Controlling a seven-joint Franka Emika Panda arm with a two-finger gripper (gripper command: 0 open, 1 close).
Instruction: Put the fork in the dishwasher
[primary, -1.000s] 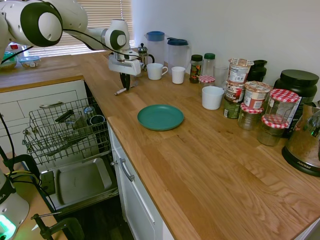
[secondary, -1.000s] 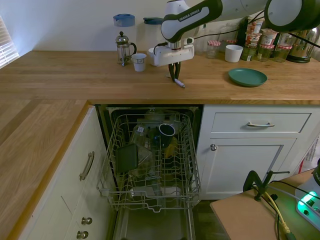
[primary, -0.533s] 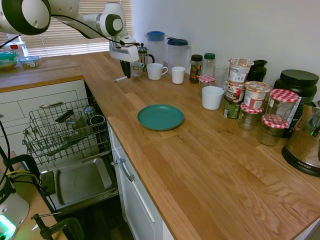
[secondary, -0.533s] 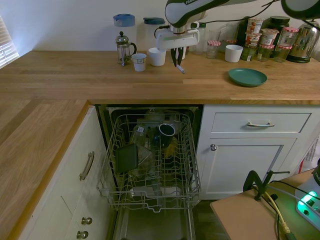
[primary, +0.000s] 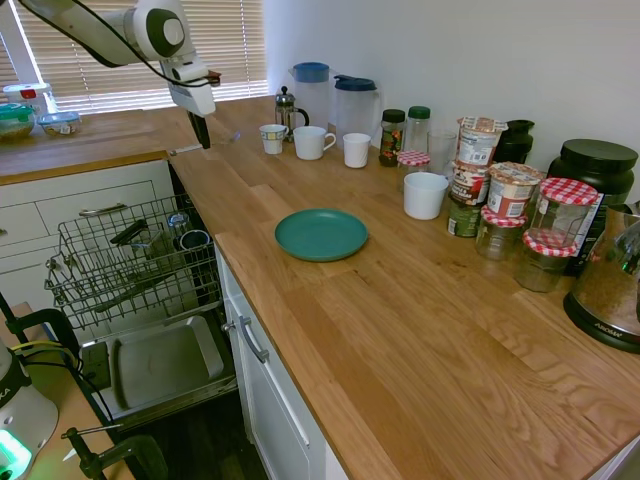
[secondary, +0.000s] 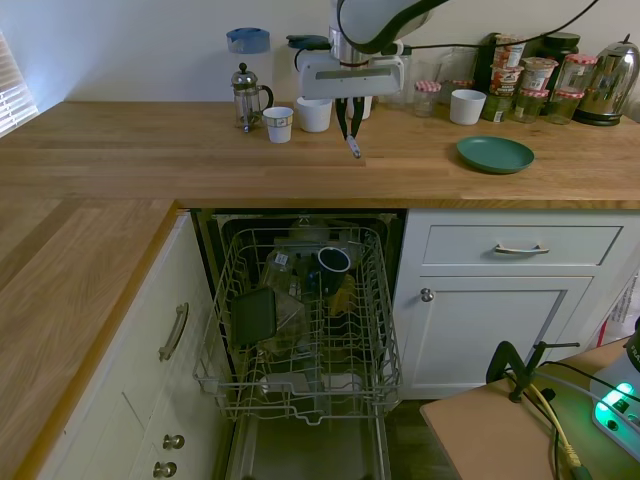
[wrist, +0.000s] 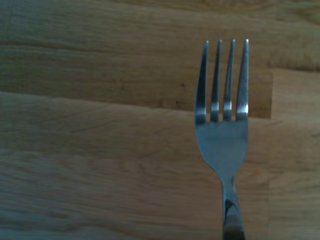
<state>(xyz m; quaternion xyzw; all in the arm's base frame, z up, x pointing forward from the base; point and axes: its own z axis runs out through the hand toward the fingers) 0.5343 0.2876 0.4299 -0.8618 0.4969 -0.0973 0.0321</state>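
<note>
My gripper (primary: 204, 130) (secondary: 349, 118) is shut on the fork (primary: 186, 150) (secondary: 353, 148), a slender silvery utensil that hangs from the fingers above the wooden counter. The wrist view shows the fork (wrist: 222, 140) close up, tines pointing away over bare wood. The dishwasher stands open below the counter edge, with its grey wire rack (primary: 90, 262) (secondary: 372, 300) pulled out and holding cups and other dishes. Its steel door panel (primary: 165, 360) lies folded down. The gripper hovers over the counter just behind the dishwasher opening.
A green plate (primary: 320, 234) (secondary: 494, 153) lies on the counter. A French press (secondary: 246, 95), mugs (primary: 312, 142), two jugs and many jars (primary: 512, 200) line the back wall. White drawers (secondary: 520, 245) flank the dishwasher.
The gripper lifted the fork off the counter and carried it away from the plate, along the counter toward the window side, to just behind the dishwasher opening.
</note>
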